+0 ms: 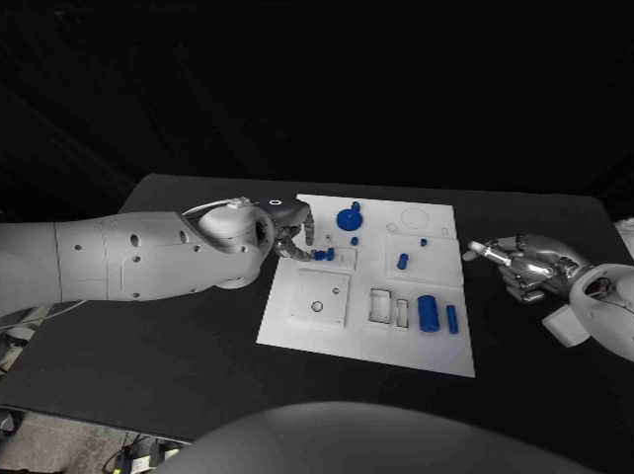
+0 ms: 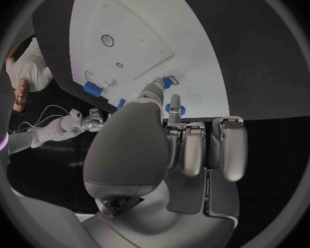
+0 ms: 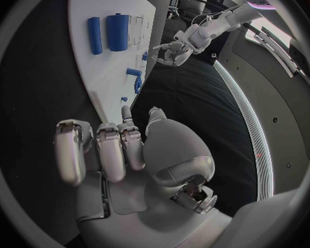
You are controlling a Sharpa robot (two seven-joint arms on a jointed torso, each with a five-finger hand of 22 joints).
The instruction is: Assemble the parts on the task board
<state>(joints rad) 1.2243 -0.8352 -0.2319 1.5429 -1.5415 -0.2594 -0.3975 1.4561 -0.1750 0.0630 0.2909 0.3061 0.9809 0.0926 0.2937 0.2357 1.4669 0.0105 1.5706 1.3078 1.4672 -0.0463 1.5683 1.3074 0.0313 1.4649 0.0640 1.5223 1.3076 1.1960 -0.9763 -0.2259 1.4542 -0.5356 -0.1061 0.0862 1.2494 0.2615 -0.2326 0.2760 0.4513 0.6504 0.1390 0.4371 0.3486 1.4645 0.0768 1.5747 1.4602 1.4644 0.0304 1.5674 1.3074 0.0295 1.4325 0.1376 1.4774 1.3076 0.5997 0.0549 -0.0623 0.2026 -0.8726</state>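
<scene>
Blue, small, rigid part (image 1: pixel 322 255) at the board's (image 1: pixel 317 331) ten o'clock: left hand (image 1: pixel 291 237) is reaching for it; right hand (image 1: pixel 523 262) is hovering curled, empty.

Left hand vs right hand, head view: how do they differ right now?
The left hand is over the task board, fingers at a small blue part; the right hand is off the board's edge, over black table, fingers curled on nothing. Both are silver on white arms.
</scene>
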